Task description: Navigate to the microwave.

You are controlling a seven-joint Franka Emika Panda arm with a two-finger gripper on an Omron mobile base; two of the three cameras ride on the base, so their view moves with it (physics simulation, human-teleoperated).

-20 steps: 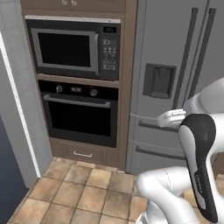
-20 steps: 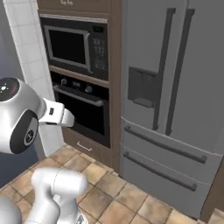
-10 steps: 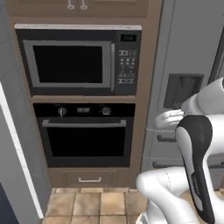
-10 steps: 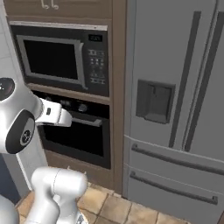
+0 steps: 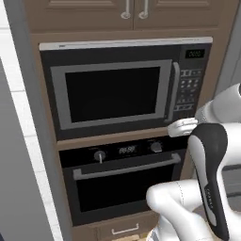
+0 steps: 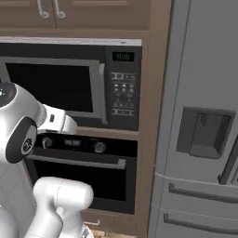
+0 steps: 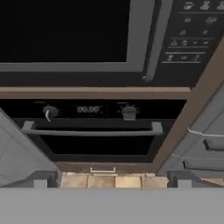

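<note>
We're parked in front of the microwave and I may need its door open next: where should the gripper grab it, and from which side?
Grip the microwave's vertical silver handle, probably near mid-height. It runs upright between the dark window and the keypad, so approach straight from the front, fingers either side of the bar. The oven below has a horizontal bar; leave that one.

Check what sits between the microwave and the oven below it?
A wooden shelf strip of the cabinet separates the microwave from the oven; nothing else sits there. Clearest in the hand view.
</note>
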